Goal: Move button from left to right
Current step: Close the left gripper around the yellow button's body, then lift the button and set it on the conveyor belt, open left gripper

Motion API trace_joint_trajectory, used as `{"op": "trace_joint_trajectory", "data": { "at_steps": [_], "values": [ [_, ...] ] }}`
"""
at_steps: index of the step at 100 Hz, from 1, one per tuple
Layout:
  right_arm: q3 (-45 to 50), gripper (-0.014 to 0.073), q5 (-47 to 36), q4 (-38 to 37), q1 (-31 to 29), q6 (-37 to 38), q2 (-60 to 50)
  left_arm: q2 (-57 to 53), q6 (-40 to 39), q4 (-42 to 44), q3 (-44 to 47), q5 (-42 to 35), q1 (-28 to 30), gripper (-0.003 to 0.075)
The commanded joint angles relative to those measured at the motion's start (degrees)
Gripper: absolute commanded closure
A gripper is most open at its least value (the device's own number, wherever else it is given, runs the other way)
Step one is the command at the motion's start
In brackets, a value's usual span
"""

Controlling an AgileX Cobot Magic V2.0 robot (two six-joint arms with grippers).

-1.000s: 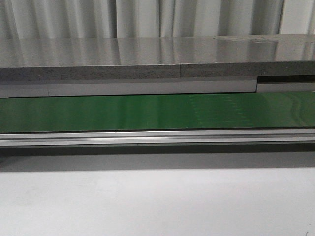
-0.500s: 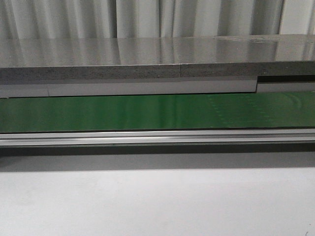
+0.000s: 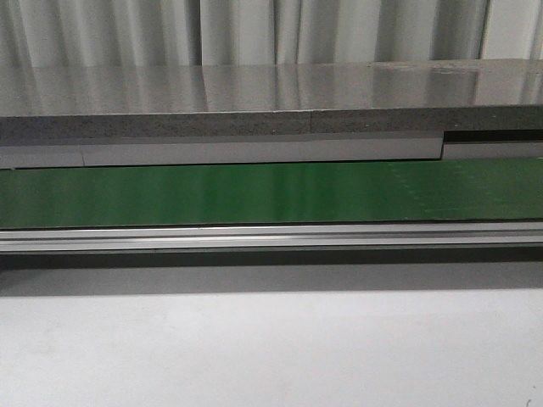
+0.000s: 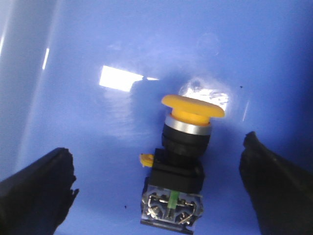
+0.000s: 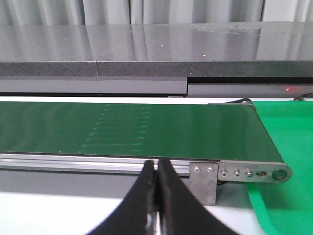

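Starting on your left arm: the left gripper (image 4: 156,191) is spread wide, one black finger (image 4: 36,193) at 8 o'clock of the left wrist view and the other at 4 o'clock. The button (image 4: 183,161) stands between them on a shiny blue surface (image 4: 98,44), touching neither, yellow cap tipped toward 12 o'clock. In the front view you only get the green conveyor belt (image 3: 254,193) with its metal rail (image 3: 271,236). Over on your right, the right gripper (image 5: 156,181) is pinched closed on nothing, hovering near the belt's end, with a green tray (image 5: 288,142) at 3 o'clock.
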Motion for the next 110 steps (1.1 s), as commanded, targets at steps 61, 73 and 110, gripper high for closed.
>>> {"op": "trace_joint_trajectory", "data": {
  "at_steps": [61,73,110],
  "values": [
    [-1.1,0.0661,-5.0,-0.5,-0.1,-0.1,-1.0,2.8,0.5,-1.5,-2.3,-2.3,0.0,0.0596],
    [-1.1,0.0661,-5.0,-0.5,-0.1,-0.1,-1.0,1.3,0.5,-1.7,-4.2,-0.5,0.0,0.0737],
    [-1.1,0.0661,-5.0,-0.5,-0.1,-0.1,-1.0,-11.1,0.6,-3.2,-7.2,3.8,-1.7,0.0739]
  ]
}}
